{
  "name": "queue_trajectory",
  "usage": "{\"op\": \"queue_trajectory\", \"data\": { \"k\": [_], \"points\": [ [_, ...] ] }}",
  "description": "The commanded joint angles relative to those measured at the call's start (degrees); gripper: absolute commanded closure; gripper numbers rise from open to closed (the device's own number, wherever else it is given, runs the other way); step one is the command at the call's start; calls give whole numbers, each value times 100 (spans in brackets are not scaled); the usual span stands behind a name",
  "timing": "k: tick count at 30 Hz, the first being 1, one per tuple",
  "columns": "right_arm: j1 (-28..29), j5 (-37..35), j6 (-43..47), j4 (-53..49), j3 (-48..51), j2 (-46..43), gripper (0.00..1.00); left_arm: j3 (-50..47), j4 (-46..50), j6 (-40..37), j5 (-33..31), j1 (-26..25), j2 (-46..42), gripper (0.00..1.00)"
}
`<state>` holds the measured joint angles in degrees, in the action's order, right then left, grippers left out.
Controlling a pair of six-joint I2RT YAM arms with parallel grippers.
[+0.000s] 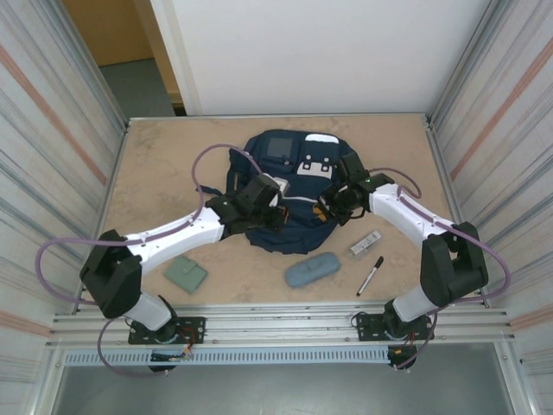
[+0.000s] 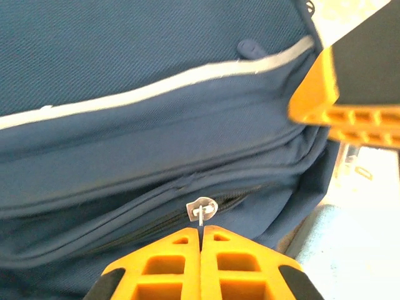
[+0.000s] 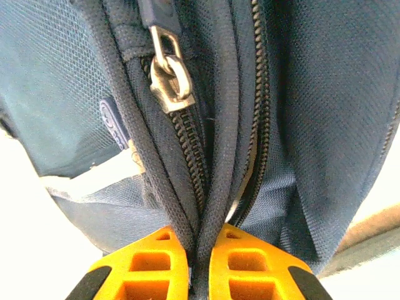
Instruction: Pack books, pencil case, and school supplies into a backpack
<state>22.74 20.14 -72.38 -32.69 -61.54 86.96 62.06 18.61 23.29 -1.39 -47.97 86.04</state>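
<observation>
The backpack [image 1: 256, 154] lies flat at the centre of the table [image 1: 155, 173] with both arms on its near half. The left gripper [image 2: 201, 234] has its fingers pressed together on the thin metal zipper pull [image 2: 201, 209] of a front pocket. Only the tip of the tab is caught, so expect it to slip free if you draw along the track at an angle or too fast. The right gripper [image 3: 201, 240] pinches a corded fabric ridge between two zipper tracks, just below a second slider [image 3: 169, 75]. This hold is on soft cloth; under load the ridge may slide out of the pinch, and the bag will then follow the left arm instead of opening. Loose fabric beside the teeth may also be drawn into the slider and jam it. In the left wrist view the two grippers stand close together, so a short pull toward the right arm risks finger contact. The pencil case [image 1: 313, 269], silvery bar [image 1: 365, 243] and marker [image 1: 371, 276] lie just beside the bag's near edge, and the grey-green pad [image 1: 186, 273] lies under the left arm. A dragged bag would push them out of place.
</observation>
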Motion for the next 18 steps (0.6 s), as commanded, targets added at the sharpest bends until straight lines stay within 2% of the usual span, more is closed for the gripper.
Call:
{"op": "queue_trajectory", "data": {
  "k": [1, 4, 10, 11, 14, 18],
  "points": [
    [-367, 96, 471, 69, -210, -62, 100, -397, -149, 149, -435, 311, -546, 100],
    [-758, 573, 973, 44, -343, 147, 100, -782, -130, 137, -568, 568, -797, 100],
    [-1447, 1518, 1210, 116, -500, 797, 99, -1112, -128, -52, -621, 1006, -923, 100],
    [-1501, 1626, 1359, 106, -602, 927, 96, -1081, -133, -71, -502, 1043, -921, 100],
    [-1487, 1901, 2015, -204, -1026, 1210, 65, -835, -246, -209, 23, 933, -745, 100],
    [-1283, 1125, 2032, -540, -1012, 873, 51, -40, 187, -557, 134, 596, -196, 100]
  ]
}}
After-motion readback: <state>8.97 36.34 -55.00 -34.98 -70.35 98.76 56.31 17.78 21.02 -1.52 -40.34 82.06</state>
